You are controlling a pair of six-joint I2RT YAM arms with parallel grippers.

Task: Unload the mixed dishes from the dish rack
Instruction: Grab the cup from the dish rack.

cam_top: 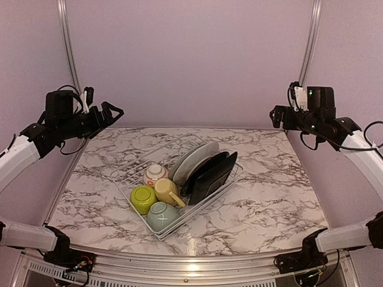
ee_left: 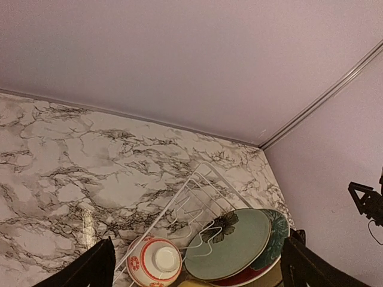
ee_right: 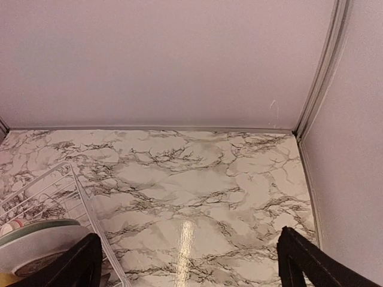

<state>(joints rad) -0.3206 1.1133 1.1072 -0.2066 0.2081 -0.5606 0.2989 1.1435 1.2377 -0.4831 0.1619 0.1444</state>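
My left hand (cam_top: 112, 112) hangs high over the bench's (cam_top: 269, 179) left edge, fingers spread wide, holding nothing. The dish rack (cam_top: 134, 166) sits mid-bench, fully loaded: lime-green bowl (cam_top: 143, 198), pale grey-green bowl (cam_top: 162, 216), pale yellow mug (cam_top: 166, 190), and plates (cam_top: 192, 158) standing on edge. My right hand (cam_top: 277, 115) is up high on the right, also spread wide.

No text, label, brand, number or sign can be read in any view. The red marks on the small white bowl (ee_left: 154, 261), at 6 o'clock in the left wrist view, are pattern, not legible characters. The pale green plate (ee_left: 230, 245) beside it bears a dark flower, no lettering.
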